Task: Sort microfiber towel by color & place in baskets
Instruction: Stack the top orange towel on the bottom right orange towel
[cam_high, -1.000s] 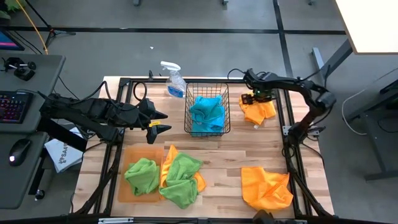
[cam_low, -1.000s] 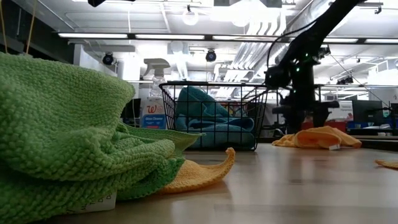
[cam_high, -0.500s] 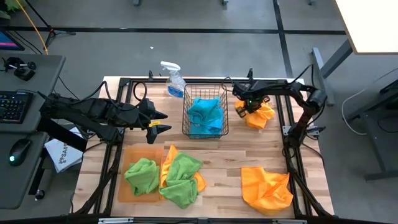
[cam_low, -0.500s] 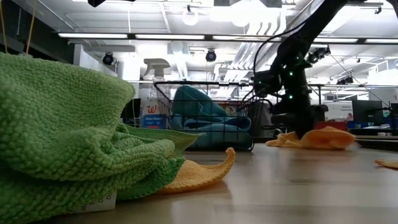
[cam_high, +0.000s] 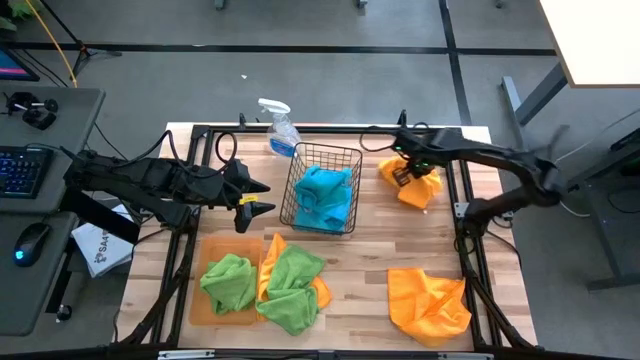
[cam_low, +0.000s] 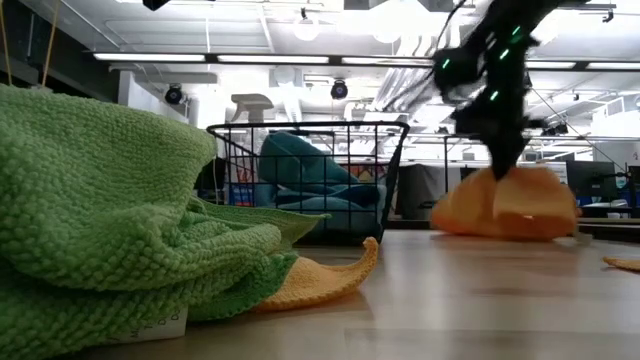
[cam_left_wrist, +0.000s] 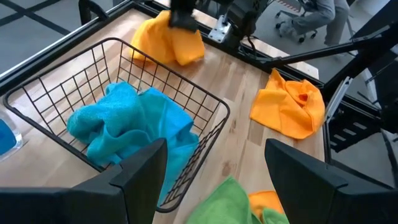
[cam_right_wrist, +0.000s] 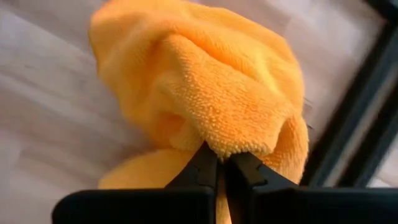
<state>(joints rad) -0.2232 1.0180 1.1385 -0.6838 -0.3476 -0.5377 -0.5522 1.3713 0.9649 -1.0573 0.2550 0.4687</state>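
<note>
My right gripper (cam_high: 405, 171) is shut on an orange towel (cam_high: 417, 185) at the table's far right, beside the black wire basket (cam_high: 357, 186). The basket stands askew and holds a blue towel (cam_high: 322, 196). My left gripper (cam_high: 258, 197) hovers open, left of the basket, with nothing between its fingers. A green towel (cam_high: 228, 282) lies on the flat orange tray (cam_high: 212, 248). A second green towel (cam_high: 292, 288) lies partly over an orange one (cam_high: 320, 293). Another orange towel (cam_high: 430, 303) is spread at the near right. My right gripper pinches a bunched fold at the top of the orange towel (cam_right_wrist: 239, 144) between its two fingers, which come from above. The towel hangs gathered below the fingers (cam_low: 508, 205). Its lower part still rests on the table.
A clear spray bottle (cam_high: 279, 127) stands at the far edge, left of the basket. The black frame rail (cam_high: 462, 200) runs close along the right side of the held towel. Bare wood (cam_high: 390, 245) lies between the basket and the near-right orange towel.
My right gripper has shut on the orange towel and risen, drawing it up from a flat heap into a tall bunch. The arm first came down to the towel. The basket has slid toward the near left and turned askew.
</note>
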